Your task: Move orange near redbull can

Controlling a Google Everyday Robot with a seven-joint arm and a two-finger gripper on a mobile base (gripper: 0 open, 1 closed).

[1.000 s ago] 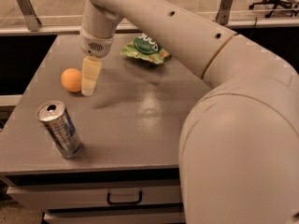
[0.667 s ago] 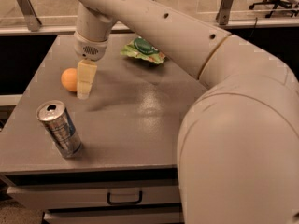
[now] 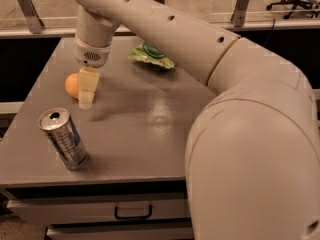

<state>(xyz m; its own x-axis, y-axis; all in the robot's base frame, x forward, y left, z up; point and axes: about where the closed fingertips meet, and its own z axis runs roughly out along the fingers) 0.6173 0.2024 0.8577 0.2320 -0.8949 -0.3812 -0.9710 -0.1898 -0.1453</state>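
Note:
The orange (image 3: 71,85) lies on the grey table (image 3: 150,129) at the left, partly hidden behind the gripper. The redbull can (image 3: 64,139), silver with blue panels, stands a little tilted near the table's front left corner. My gripper (image 3: 86,91) hangs from the big white arm and reaches down right beside the orange, on its right side, touching or nearly touching it.
A green snack bag (image 3: 151,55) lies at the back middle of the table. The white arm's large body (image 3: 250,154) fills the right foreground. A drawer with a handle (image 3: 133,212) sits under the tabletop. A railing runs behind the table.
The gripper has moved left towards the orange and now stands right against it. The orange and the can have not moved.

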